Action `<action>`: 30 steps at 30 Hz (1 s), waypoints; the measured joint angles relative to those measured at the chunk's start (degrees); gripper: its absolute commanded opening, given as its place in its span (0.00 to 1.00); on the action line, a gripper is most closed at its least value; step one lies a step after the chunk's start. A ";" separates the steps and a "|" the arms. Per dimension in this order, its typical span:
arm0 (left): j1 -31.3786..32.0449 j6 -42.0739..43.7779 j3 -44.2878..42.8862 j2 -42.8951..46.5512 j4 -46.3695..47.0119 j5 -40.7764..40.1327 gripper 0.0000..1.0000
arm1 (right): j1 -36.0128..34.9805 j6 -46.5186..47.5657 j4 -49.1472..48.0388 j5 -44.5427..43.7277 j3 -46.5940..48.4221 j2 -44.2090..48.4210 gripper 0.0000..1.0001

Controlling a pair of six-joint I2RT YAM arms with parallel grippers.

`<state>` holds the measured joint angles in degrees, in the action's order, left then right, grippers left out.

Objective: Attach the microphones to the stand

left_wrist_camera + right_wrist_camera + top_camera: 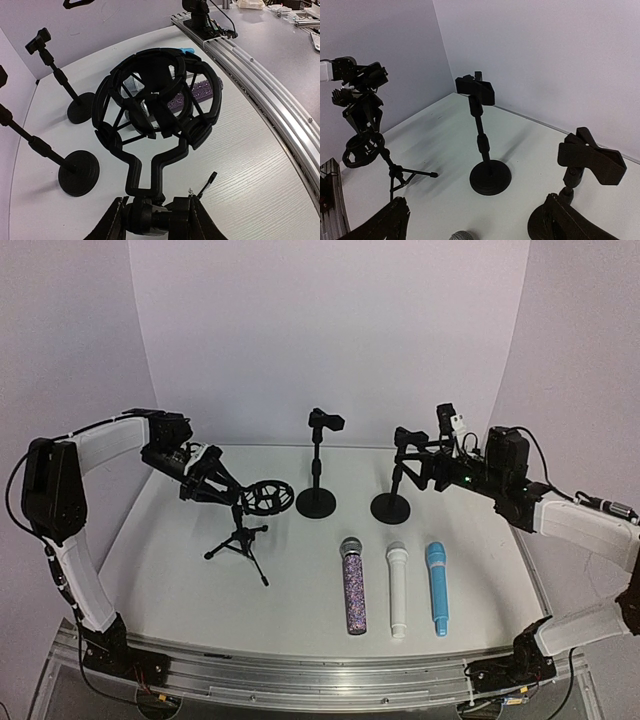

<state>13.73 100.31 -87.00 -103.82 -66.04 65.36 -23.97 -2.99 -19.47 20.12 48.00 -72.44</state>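
Three microphones lie side by side on the near table: purple glitter [353,585], white [397,590], light blue [437,587]. A black tripod stand [240,538] carries a round shock mount [264,497]. My left gripper [207,482] is shut on the joint just under that mount, its fingers [112,222] pressing the joint knob [150,212] from both sides. Through the mount [157,95] the purple microphone [202,90] shows. My right gripper [425,468] hangs open and empty beside the right round-base stand [390,508], above the table [445,200].
A second round-base stand [316,502] with a clip on top [325,422] stands at the middle back. In the right wrist view its base [490,177] is ahead and the right stand's clip [592,160] is close on the right. A metal rail [260,85] borders the table's near edge.
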 measured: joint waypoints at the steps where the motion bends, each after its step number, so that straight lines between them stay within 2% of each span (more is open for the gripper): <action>1: -0.05 -0.39 0.00 0.48 -0.03 0.21 0.00 | -0.61 0.04 0.28 0.02 0.22 -0.03 0.90; 7: -0.23 -3.08 -0.36 4.13 -0.15 1.28 0.00 | -5.42 0.19 0.90 0.00 1.01 -1.79 0.90; 12: -0.23 -6.33 -5.55 4.77 -1.60 1.79 0.00 | -10.98 0.05 0.22 0.09 2.31 -7.02 0.90; 21: -0.30 -9.40 -8.43 6.06 -3.73 2.06 0.00 | -19.74 -0.70 -8.95 2.13 8.24 -22.54 0.87; 30: -0.28 -12.99 -11.89 7.06 -4.98 2.15 0.00 | -24.16 -1.57 -18.13 6.81 20.56 -38.53 0.85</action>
<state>13.45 87.32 -98.89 -96.76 -71.03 67.51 -48.12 -4.56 -37.61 26.93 68.56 -110.97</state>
